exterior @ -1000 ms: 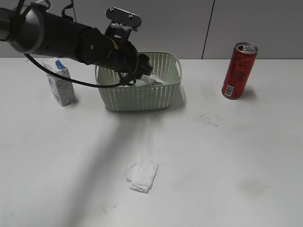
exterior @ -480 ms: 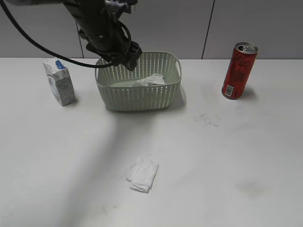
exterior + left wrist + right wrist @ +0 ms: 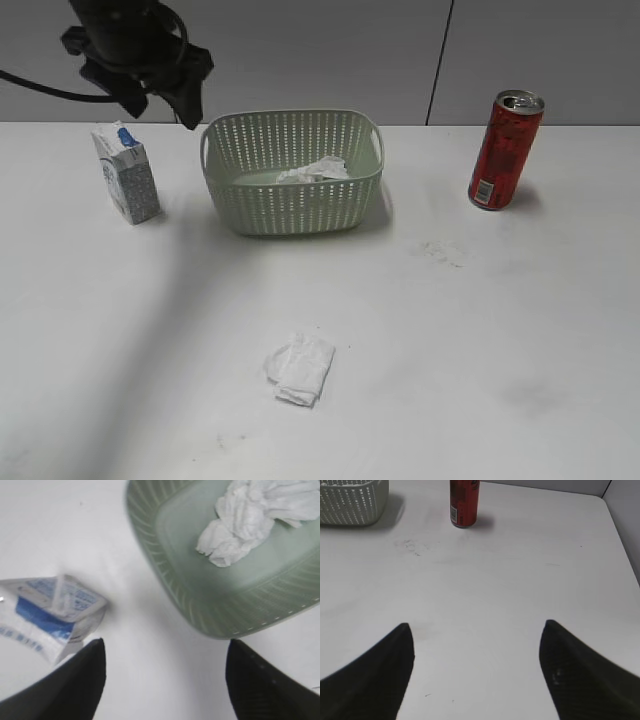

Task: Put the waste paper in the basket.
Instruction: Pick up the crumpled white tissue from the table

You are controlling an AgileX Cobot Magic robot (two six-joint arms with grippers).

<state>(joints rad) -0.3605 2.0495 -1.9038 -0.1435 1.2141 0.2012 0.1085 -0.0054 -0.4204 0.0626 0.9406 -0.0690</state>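
Note:
The sage-green basket [image 3: 293, 195] stands at the back middle of the table, with crumpled white waste paper [image 3: 315, 170] inside. The left wrist view shows the basket [image 3: 235, 605] and the paper in it [image 3: 245, 520]. Another wad of waste paper [image 3: 300, 368] lies on the table near the front. My left gripper [image 3: 160, 105] hangs high at the back left, between carton and basket; it is open and empty [image 3: 165, 647]. My right gripper [image 3: 476, 630] is open and empty over bare table, out of the exterior view.
A white-and-blue carton [image 3: 127, 173] stands left of the basket and shows in the left wrist view [image 3: 45, 610]. A red drink can [image 3: 505, 150] stands at the back right, also in the right wrist view [image 3: 464, 502], near the basket's corner [image 3: 350, 502].
My left arm has lifted out of the basket and swung up and left, to above the space between carton and basket. The paper stays in the basket.

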